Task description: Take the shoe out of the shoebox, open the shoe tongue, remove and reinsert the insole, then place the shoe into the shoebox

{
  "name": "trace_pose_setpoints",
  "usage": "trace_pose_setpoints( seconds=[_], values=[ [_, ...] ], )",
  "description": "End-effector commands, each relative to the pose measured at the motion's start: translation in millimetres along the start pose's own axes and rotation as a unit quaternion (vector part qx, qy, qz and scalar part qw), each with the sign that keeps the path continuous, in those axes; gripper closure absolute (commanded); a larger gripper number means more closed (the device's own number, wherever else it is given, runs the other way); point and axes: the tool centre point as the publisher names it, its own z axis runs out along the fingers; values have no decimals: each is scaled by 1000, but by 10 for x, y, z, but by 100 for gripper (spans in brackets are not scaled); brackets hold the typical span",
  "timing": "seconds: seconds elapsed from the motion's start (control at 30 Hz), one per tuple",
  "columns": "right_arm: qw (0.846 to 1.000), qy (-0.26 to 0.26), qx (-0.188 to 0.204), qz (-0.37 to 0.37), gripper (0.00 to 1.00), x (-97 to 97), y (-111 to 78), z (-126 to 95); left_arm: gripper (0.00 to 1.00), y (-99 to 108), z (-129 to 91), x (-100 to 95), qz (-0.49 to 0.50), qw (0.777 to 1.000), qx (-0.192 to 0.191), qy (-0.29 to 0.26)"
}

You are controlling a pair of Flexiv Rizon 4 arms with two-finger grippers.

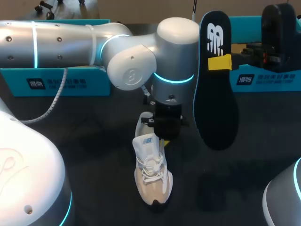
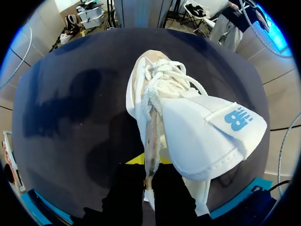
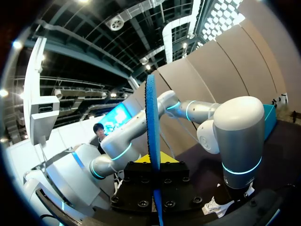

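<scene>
the left gripper (image 2: 149, 165) is pinching the heel-side wall of the white shoe (image 2: 188, 127), which is sitting on the dark table (image 1: 94, 141) with its tongue (image 2: 211, 136) lifted back. the right gripper (image 1: 219, 62) is clamping the dark insole (image 1: 214, 94), holding it upright in the air beside the shoe, in front of a teal shoebox (image 1: 263, 80).

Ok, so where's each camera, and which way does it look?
Head view: above, behind, looking down at the table; left arm and right arm show.
Left wrist view: on the left arm, looking along the left end effector pinching the shoe.
Right wrist view: on the right arm, facing the left arm; right end effector holds the insole.
Shared: head and left wrist views see the shoe.
</scene>
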Motion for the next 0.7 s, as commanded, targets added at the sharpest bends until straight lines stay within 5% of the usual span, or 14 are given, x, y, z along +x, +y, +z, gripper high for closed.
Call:
trace_pose_setpoints(
  seconds=[0.03, 0.5, 0.53, 0.63, 0.7],
  values=[
    [1000, 1, 2, 1, 100, -20, 10, 20, 100, 12, 20, -40, 3, 1000, 1, 1],
    [1000, 1, 2, 1, 100, -20, 10, 20, 100, 47, 56, -127, 10, 1000, 2, 8],
    [1000, 1, 2, 1, 100, -20, 10, 20, 95, 48, 56, -128, 10, 1000, 3, 8],
    [1000, 1, 2, 1, 100, -20, 10, 20, 53, 56, 43, -128, 10, 1000, 2, 5],
    [1000, 1, 2, 1, 100, -20, 10, 20, 1, 69, 24, -124, 7, 1000, -1, 0]
  ],
)
